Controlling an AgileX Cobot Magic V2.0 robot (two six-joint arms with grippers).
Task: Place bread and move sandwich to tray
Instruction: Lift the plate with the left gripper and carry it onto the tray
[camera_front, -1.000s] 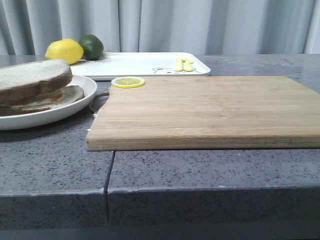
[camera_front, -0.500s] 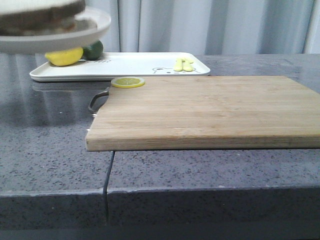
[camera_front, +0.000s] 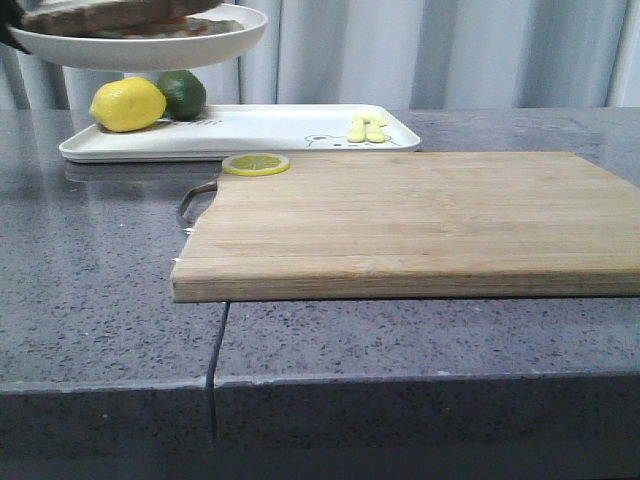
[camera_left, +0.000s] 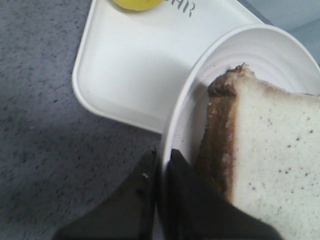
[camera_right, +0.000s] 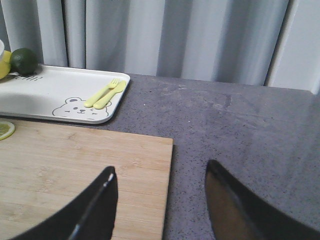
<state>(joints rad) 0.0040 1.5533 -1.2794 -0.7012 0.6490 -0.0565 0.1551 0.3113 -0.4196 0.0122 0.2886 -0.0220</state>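
Above tray: sandwich half cropped

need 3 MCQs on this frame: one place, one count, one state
1. Where is the lemon slice?
A. on the wooden board's corner
B. on the tray
C. on the plate

2. How many whole citrus fruits are on the tray?
A. one
B. two
C. four

3. What state is the plate in?
A. resting on the board
B. lifted above the counter
C. lying upside down

Answers: 1 A, it lies at the board's far left corner. 2 B, a lemon and a lime. 3 B, the left gripper pinches its rim and holds it in the air.
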